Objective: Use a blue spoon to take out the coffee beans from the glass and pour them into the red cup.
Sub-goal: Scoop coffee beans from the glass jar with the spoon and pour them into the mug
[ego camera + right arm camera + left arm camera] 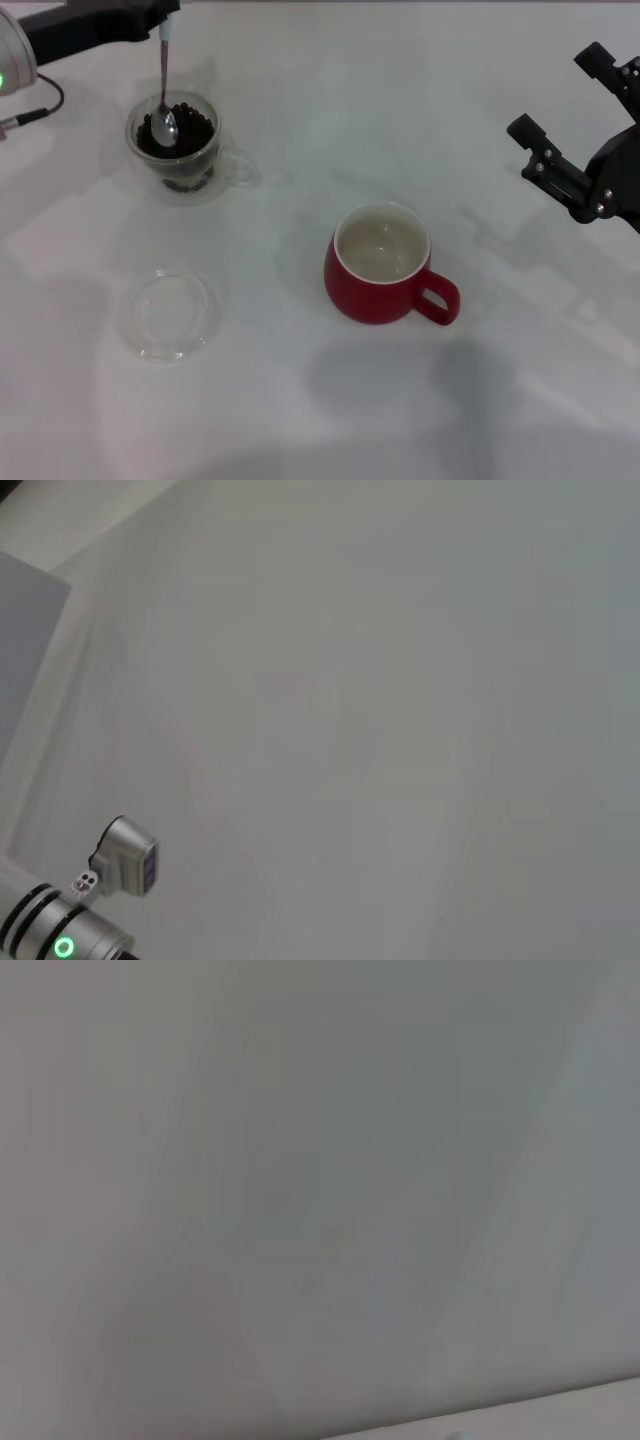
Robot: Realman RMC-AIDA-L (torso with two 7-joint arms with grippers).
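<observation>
White and plain, the table top [330, 90] fills almost the whole head view, and none of its edges shows clearly there. Most of the surface is bare, with wide room between the objects.

At the far left stands the clear double-walled glass with a side handle [180, 152]. It holds a heap of dark brown, nearly black coffee beans [192, 128]. The small blue spoon with a shiny metal bowl and a pale light-blue handle [164, 85] stands nearly upright in it, and its bowl rests on top of the beans. The upper end of the handle goes into the left gripper [165, 12], which is at the top left corner of the head view, directly above the glass. This gripper holds the spoon by the end of its handle; its fingers are mostly cut off by the border of the view.

The rounded red ceramic cup with a cream-white inside and a red loop handle [385, 265] stands near the middle of the table, well apart from the glass, on its right and nearer to the robot. Its inside looks empty, and its handle points to the right.

A flat shallow clear glass dish [168, 312] lies on the near left side, in front of the glass and apart from it.

The right gripper [565, 115] hangs at the right side, above the table, well apart from the red cup. Its black fingers [540, 140] are spread wide and hold nothing.

Both wrist views show only pale bare surface; the right wrist view shows also a part of the silver left arm [70, 920].
</observation>
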